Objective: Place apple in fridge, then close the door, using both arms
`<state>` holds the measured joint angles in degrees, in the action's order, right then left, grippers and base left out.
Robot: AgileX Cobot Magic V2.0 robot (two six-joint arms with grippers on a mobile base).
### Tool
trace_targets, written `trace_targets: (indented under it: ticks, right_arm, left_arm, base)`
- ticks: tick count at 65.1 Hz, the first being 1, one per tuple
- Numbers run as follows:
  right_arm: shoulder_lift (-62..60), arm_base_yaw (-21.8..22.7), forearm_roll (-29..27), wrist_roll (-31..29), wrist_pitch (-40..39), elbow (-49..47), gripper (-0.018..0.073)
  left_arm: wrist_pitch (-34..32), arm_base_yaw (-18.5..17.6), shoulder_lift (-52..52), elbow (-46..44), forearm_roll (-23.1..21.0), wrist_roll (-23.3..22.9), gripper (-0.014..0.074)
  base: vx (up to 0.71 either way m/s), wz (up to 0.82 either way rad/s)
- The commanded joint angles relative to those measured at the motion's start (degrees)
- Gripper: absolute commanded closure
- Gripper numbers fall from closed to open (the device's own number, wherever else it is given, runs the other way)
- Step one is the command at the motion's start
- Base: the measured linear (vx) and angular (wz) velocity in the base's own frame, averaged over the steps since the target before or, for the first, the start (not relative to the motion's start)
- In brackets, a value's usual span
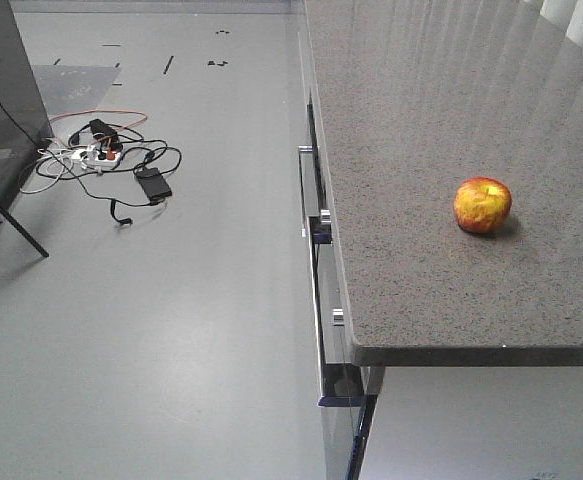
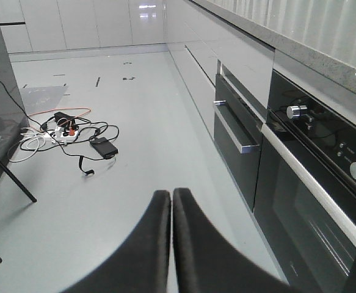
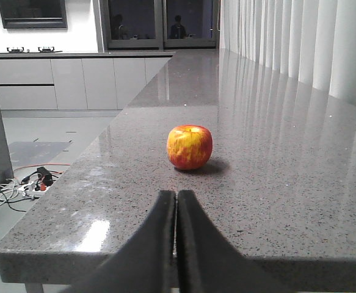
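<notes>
Sitting dead ahead of your right pincer (image 3: 176,196) on the surface (image 3: 275,201), the apple (image 3: 190,147) looks farther from your left pincer (image 2: 171,194); both pressed together.

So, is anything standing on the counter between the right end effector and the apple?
Nothing visible. In the right wrist view, only bare countertop lies between the shut right end effector and the apple, which sits almost straight ahead of it.

Worktop (image 1: 421,120): grey speckled stone, glossy. Carried 1 apple (image 1: 482,205), red-yellow, stem dimple up. Floor (image 1: 201,300): grey; held 1 tangle of cables (image 1: 101,160).
</notes>
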<state>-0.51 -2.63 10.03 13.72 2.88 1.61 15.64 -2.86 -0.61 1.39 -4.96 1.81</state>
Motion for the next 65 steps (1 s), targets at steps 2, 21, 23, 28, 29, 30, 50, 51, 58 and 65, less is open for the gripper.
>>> trace_targets:
  ticks: [2, 21, 23, 28, 29, 30, 50, 51, 58, 65]
  right_arm:
    - [-0.56, 0.11, 0.70, -0.42, -4.18, 0.18, 0.0562]
    - [-0.56, 0.11, -1.60, 0.68, -7.94, 0.18, 0.0562]
    - [-0.56, 0.11, -2.57, 1.35, -8.76, 0.18, 0.0562]
    - [-0.44, 0.11, -4.04, 2.71, -9.39, 0.12, 0.0559]
    - [-0.44, 0.11, -4.13, 2.72, -9.23, 0.05, 0.0556]
    - [-0.34, 0.11, -4.13, 2.72, -9.14, 0.05, 0.0554]
    - [4.80, 0.11, -5.13, 2.51, -6.54, -8.30, 0.0337]
    - [5.24, 0.11, -5.13, 2.51, -6.00, -8.97, 0.0316]
    - [8.95, 0.11, -5.08, 2.51, 0.10, -14.32, 0.0137]
    - [12.42, 0.11, -5.14, 2.51, 4.52, -18.79, -0.0026]
  left_arm:
    - [-3.96, 0.12, -0.93, -1.03, -0.59, -0.05, 0.0603]
    - [-3.96, 0.12, -0.93, -1.03, -0.59, -0.05, 0.0603]
    - [-3.96, 0.12, -0.93, -1.03, -0.59, -0.05, 0.0603]
    - [-3.96, 0.12, -0.93, -1.03, -0.59, -0.05, 0.0603]
    - [-3.96, 0.12, -0.93, -1.03, -0.59, -0.05, 0.0603]
    - [-3.96, 0.12, -0.93, -1.03, -0.59, -0.05, 0.0603]
    - [-3.96, 0.12, -0.93, -1.03, -0.59, -0.05, 0.0603]
    - [-3.96, 0.12, -0.93, -1.03, -0.59, -0.05, 0.0603]
    - [-3.96, 0.12, -0.93, -1.03, -0.59, -0.05, 0.0603]
    - [-3.96, 0.12, -0.93, -1.03, -0.59, -0.05, 0.0603]
  base:
    - [0.00, 0.00]
    - [0.00, 0.00]
    - [0.00, 0.00]
    - [0.00, 0.00]
    - [0.00, 0.00]
    - [0.00, 0.00]
    - [0.00, 0.00]
    - [0.00, 0.00]
    - [0.00, 0.00]
    - [0.00, 0.00]
